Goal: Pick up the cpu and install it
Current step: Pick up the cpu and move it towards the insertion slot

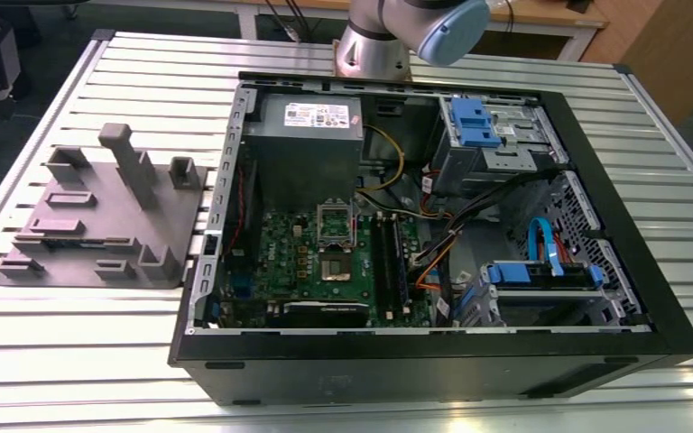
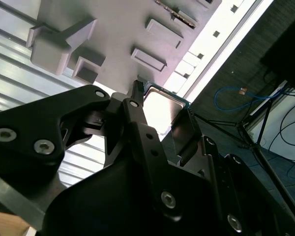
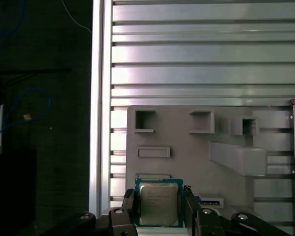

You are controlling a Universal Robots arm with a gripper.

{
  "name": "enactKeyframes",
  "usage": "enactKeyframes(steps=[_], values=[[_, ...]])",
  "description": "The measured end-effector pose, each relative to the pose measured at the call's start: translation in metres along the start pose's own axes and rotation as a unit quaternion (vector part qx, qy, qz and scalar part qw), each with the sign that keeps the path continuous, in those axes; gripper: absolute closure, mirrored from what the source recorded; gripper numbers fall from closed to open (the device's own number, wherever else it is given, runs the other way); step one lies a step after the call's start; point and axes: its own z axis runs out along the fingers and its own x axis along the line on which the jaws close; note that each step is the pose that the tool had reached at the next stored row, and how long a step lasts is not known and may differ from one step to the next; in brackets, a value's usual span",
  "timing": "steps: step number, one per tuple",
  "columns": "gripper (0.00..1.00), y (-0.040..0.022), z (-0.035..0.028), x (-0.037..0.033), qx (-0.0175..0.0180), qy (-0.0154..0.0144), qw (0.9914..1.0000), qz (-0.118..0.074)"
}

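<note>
The cpu (image 3: 159, 206), a small square chip with a silver metal top and a green rim, sits between the black fingers (image 3: 129, 205) of my gripper (image 3: 159, 197), which is shut on its two opposite edges. It hangs well above the grey plastic fixture (image 3: 187, 152) on the slatted table. In the second wrist view the cpu (image 2: 161, 105) shows as a bright square held in my gripper (image 2: 162, 103), above the same fixture (image 2: 113, 29). The exterior view shows the open computer case (image 1: 635, 352), the green motherboard (image 1: 304, 271) and its empty socket (image 1: 336, 236).
The grey fixture (image 1: 94, 225) with its blocks and posts stands on the exterior view's left of the case. The arm (image 1: 407, 36) rises behind the case. The table edge (image 3: 101, 98) borders dark floor with blue cables. Drive cages (image 1: 497, 135) and wires fill the case's right half.
</note>
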Motion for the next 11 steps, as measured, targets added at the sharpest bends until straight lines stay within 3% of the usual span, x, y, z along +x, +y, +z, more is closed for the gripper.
enactKeyframes(steps=[11], values=[[0.53, 0.0002, -0.0001, -0.0071, 0.0002, -0.0001, 1.00000, 0.000]])
